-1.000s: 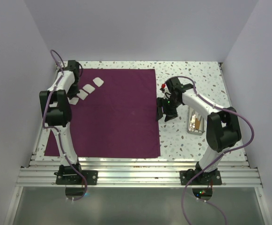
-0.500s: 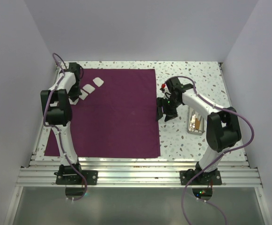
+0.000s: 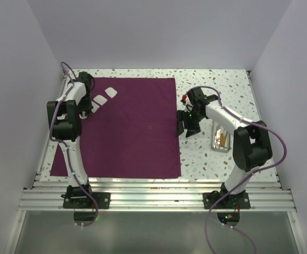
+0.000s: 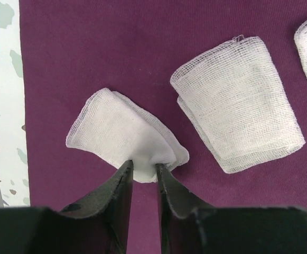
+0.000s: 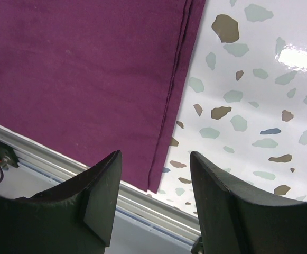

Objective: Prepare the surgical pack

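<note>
The surgical pack, a deep purple sheet [image 3: 127, 127], lies flat over the left half of the table. Three white gauze pads [image 3: 99, 99] lie in a row on its far left part. My left gripper [image 3: 83, 107] is low over that corner, opening over a fourth gauze pad [image 4: 121, 137], its near edge between the parted fingertips [image 4: 144, 168]. Another pad [image 4: 238, 124] lies just to its right on the sheet [image 4: 116, 47]. My right gripper [image 3: 187, 129] is open and empty, hanging over the sheet's right edge [image 5: 166, 121]; the gap between its jaws [image 5: 156, 159] is wide.
A metal tray [image 3: 221, 136] with instruments sits on the speckled table right of my right gripper. A small red item [image 3: 184, 98] lies near the right arm's wrist. Aluminium rails [image 3: 153, 185] run along the near edge. White walls close in both sides.
My left gripper has come down slightly over the gauze pad. The right arm has not moved.
</note>
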